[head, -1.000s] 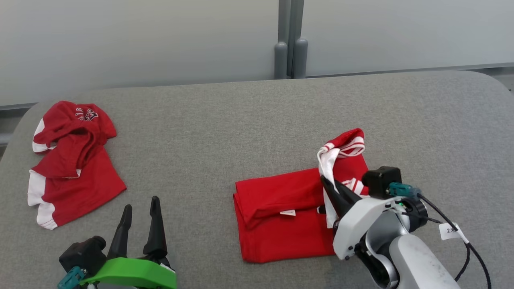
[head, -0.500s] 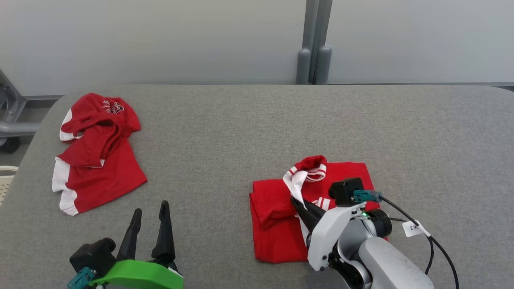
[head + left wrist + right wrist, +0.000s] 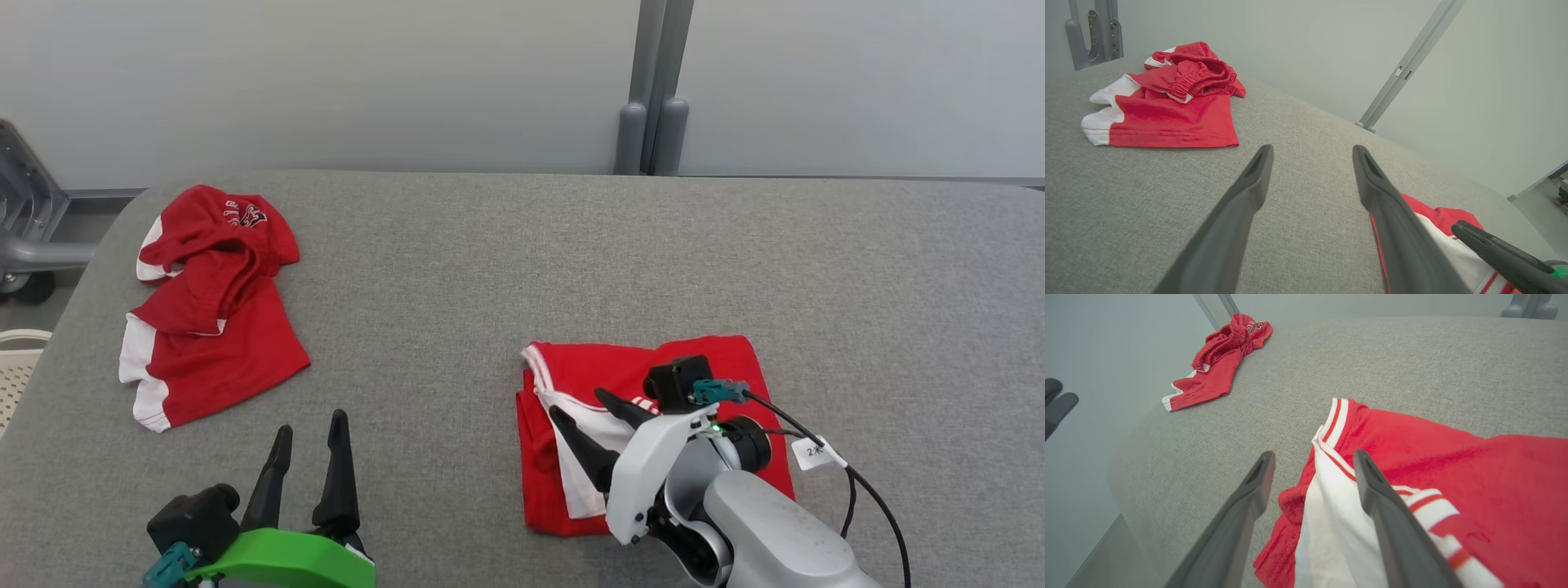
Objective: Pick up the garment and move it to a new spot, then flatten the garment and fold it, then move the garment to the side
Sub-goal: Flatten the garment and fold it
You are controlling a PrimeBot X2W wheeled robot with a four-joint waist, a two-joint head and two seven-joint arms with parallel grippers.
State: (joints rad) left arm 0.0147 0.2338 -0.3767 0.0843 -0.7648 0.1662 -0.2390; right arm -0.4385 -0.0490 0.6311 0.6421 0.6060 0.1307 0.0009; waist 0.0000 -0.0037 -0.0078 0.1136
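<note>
Grey cloth table (image 3: 490, 269), pale wall behind, grey post (image 3: 653, 82) at the far edge.

Shirt (image 3: 596, 367): red, folded into a rough rectangle, lying flat on the near right part of the table. White sleeve (image 3: 575, 482) with red-striped trim lies across its left half, on top of the red. In the right wrist view the shirt (image 3: 1453, 457) fills the lower right; the sleeve (image 3: 1327, 522) runs from the striped cuff down toward the bottom edge.

Right gripper (image 3: 578, 403): low over the shirt's left half, fingers pointing left and away from the robot. Jaws apart, nothing clamped. In its own view (image 3: 1312, 456) one finger is over bare table beside the shirt's edge and the other over the white sleeve. Cannot tell whether the tips touch the cloth. Black cable with a white tag (image 3: 812, 452) hangs off the wrist.

Left gripper (image 3: 310, 422): near left, over bare table, well apart from both garments. Jaws wide, empty; in its own view (image 3: 1312, 149) there is plain grey cloth between the fingers. A corner of the shirt (image 3: 1437, 214) shows at that view's lower right.

Shorts (image 3: 212, 327): red with white side panels, crumpled, far left of the table, well apart from the shirt. Waistband bunched up (image 3: 1167, 114); print on the far end (image 3: 1216, 371).
</note>
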